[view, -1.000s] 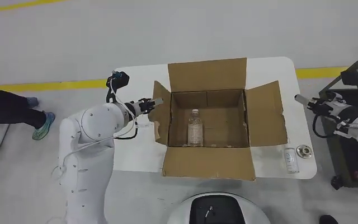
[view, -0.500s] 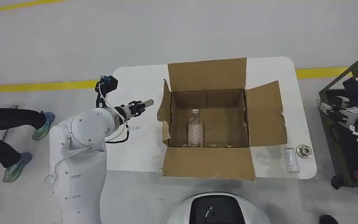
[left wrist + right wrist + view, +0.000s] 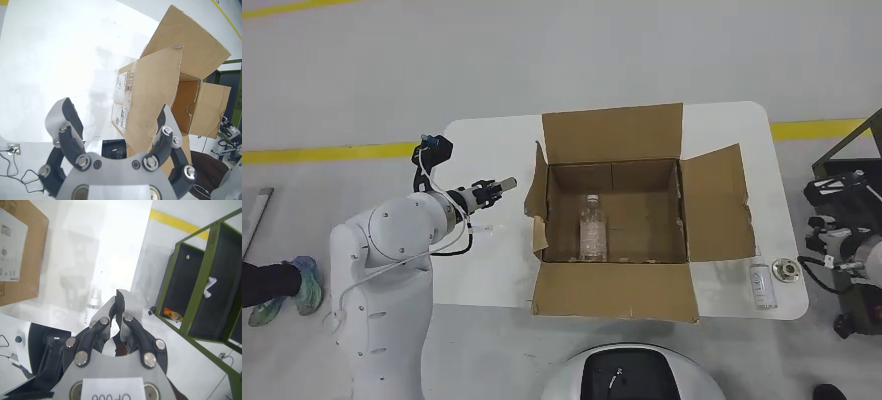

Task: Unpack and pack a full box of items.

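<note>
Left of the box (image 3: 614,292), the left gripper (image 3: 117,113) hangs empty, jaws spread — it has backed off the left flap (image 3: 157,91), which now stands more upright. The right gripper (image 3: 118,298), closed on nothing, has retreated past the right edge of the table (image 3: 722,125). Farther in, one clear bottle (image 3: 590,228) lies on the box floor — unpacking is probably nearly finished. The flap hides it from the left wrist view; a round metal disc lies near the table's corner.

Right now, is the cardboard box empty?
No, a clear plastic bottle lies on the floor of the open cardboard box.
</note>
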`<state>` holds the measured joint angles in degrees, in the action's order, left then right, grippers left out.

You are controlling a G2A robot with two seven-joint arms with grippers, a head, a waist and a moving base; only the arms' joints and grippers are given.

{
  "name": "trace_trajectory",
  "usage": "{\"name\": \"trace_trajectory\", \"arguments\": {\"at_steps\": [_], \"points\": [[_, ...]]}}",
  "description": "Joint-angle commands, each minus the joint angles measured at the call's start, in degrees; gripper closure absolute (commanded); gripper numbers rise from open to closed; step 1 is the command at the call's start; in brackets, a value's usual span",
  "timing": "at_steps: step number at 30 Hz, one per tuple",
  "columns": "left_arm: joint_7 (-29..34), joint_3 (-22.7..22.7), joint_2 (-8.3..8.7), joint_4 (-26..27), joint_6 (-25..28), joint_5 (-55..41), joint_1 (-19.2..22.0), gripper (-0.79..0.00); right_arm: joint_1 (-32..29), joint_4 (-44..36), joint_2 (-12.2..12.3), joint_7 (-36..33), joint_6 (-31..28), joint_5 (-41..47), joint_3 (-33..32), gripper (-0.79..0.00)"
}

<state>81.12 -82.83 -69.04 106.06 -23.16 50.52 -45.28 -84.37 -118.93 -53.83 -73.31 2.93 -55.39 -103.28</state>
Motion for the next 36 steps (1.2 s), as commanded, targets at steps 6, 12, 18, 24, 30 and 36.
{"name": "trace_trajectory", "arguments": {"at_steps": [6, 12, 18, 24, 30, 36], "points": [[0.0, 0.0, 0.00, 0.0, 0.0, 0.0, 0.0, -0.785, 0.0, 1.4, -0.3, -5.3, 3.7, 1.6, 4.5, 0.000], [0.0, 0.0, 0.00, 0.0, 0.0, 0.0, 0.0, -0.785, 0.0, 1.4, -0.3, -5.3, 3.7, 1.6, 4.5, 0.000], [0.0, 0.0, 0.00, 0.0, 0.0, 0.0, 0.0, -0.785, -0.9, 1.6, -0.2, -3.7, 1.8, -2.8, 6.6, -0.015], [0.0, 0.0, 0.00, 0.0, 0.0, 0.0, 0.0, -0.785, -1.3, 2.4, -0.7, -3.6, 5.6, -3.6, 11.2, -0.336], [0.0, 0.0, 0.00, 0.0, 0.0, 0.0, 0.0, -0.785, -1.6, 4.4, -1.0, -2.3, 8.9, -5.4, 12.9, -0.659], [0.0, 0.0, 0.00, 0.0, 0.0, 0.0, 0.0, -0.785, -0.9, 7.4, -1.4, -1.4, 9.9, -2.4, 13.6, -0.662]]}}
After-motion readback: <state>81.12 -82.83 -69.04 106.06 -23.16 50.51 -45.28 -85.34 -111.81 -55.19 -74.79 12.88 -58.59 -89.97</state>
